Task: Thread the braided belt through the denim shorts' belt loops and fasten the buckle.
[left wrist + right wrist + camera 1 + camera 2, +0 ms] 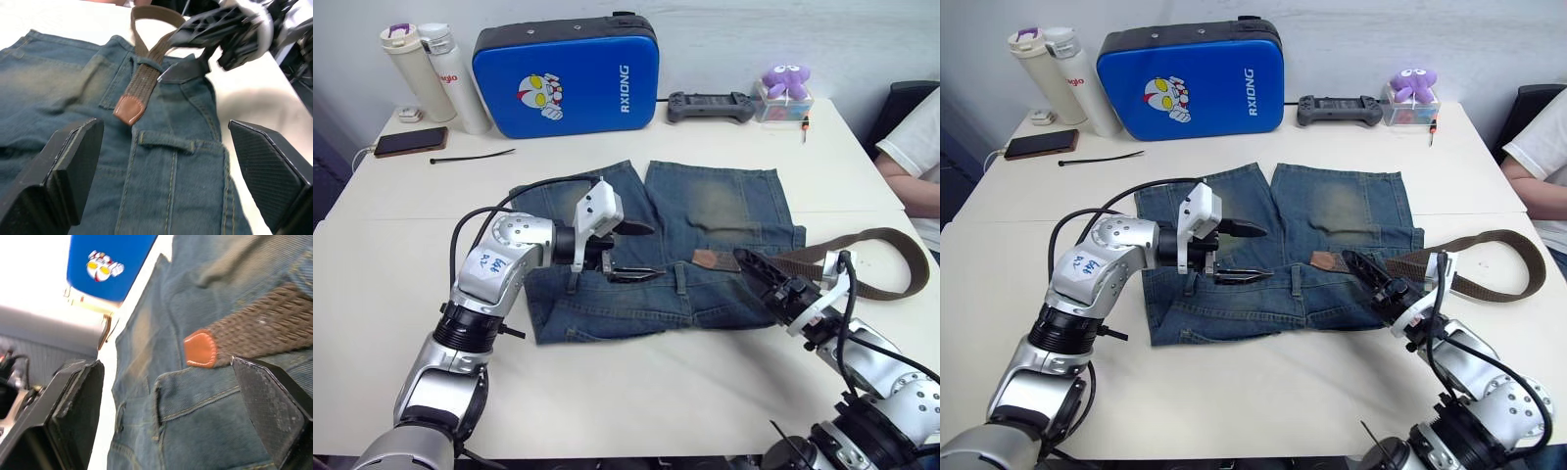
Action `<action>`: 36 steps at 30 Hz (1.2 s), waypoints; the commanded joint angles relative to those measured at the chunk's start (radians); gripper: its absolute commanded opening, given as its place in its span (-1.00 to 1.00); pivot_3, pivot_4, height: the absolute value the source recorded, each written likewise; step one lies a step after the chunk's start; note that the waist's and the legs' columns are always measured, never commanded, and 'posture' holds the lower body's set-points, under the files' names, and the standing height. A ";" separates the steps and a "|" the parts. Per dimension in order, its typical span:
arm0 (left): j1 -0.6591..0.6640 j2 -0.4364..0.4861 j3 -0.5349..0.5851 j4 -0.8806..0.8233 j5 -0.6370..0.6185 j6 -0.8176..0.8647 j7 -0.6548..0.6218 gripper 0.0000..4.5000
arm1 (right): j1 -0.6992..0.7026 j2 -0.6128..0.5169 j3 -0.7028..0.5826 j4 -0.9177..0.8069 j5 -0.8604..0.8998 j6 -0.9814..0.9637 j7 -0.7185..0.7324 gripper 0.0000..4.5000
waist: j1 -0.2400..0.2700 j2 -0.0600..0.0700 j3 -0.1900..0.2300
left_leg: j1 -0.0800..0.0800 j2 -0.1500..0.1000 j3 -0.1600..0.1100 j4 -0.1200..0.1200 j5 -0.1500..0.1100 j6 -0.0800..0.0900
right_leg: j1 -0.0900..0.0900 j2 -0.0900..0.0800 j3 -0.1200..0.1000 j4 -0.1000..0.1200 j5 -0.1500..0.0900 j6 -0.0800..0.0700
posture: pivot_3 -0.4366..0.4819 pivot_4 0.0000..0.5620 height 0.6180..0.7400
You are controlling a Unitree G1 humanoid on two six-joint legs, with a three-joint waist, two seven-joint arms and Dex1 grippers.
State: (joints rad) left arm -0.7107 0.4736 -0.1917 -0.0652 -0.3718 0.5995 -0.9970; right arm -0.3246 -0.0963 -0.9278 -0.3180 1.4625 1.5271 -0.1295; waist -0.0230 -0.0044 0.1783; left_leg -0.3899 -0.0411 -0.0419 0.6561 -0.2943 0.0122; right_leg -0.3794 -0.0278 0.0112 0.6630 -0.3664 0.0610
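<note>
The denim shorts (pixel 656 250) lie flat on the white table (pixel 607 392), waistband toward me. The braided belt (pixel 886 257) curves in from the right and passes under one of the belt loops (pixel 146 63). Its leather tip (pixel 129 108) rests on the waistband beside another loop (pixel 164 139). The buckle is hidden. My left gripper (pixel 656 252) hovers open just over the waistband's middle, pointing at the tip. My right gripper (pixel 749 264) is open low over the shorts' right side, close by the belt, with nothing between its fingers (pixel 73 416).
At the back stand a blue hard case (pixel 566 73), two bottles (pixel 431 73), a phone (pixel 411 142), a black cable tie (pixel 470 157), a game controller (pixel 710 106) and a purple plush (pixel 785 83). A person's sleeve (pixel 915 157) shows at the right edge.
</note>
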 commanded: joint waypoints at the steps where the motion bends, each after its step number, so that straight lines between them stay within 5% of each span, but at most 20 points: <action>1: -0.007 0.000 0.022 -0.031 -0.016 -0.007 0.001 1.00 | 0.037 -0.046 0.097 0.034 0.133 -0.125 -0.107 0.99 | -0.003 0.000 0.000 | 0.000 0.000 0.000 0.000 0.000 0.000 | 0.000 0.000 0.000 0.000 0.000 0.000 | -0.05 -0.47 0.99; 11: -0.004 0.006 0.038 -0.052 -0.027 0.001 0.021 1.00 | 0.161 -0.085 0.311 0.083 0.297 -0.438 -0.292 0.99 | -0.005 0.000 0.000 | 0.000 0.000 0.000 0.000 -0.001 0.003 | 0.001 0.000 0.000 0.000 0.000 0.000 | -0.05 -0.47 0.99; 36: -0.007 0.005 0.031 -0.050 -0.016 -0.010 0.034 1.00 | 0.192 -0.167 0.518 0.124 0.304 -0.774 -0.294 0.99 | -0.004 0.000 0.000 | 0.000 0.000 0.000 0.000 -0.001 0.003 | 0.001 0.001 0.000 -0.001 0.000 0.000 | -0.05 -0.47 0.99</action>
State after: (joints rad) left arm -0.7108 0.4746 -0.1747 -0.0777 -0.3854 0.6015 -0.9666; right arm -0.1402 -0.2664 -0.4157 -0.2000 1.7823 0.7753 -0.4086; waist -0.0266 -0.0046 0.1785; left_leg -0.3896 -0.0407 -0.0417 0.6558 -0.2957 0.0156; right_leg -0.3782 -0.0273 0.0111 0.6615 -0.3664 0.0610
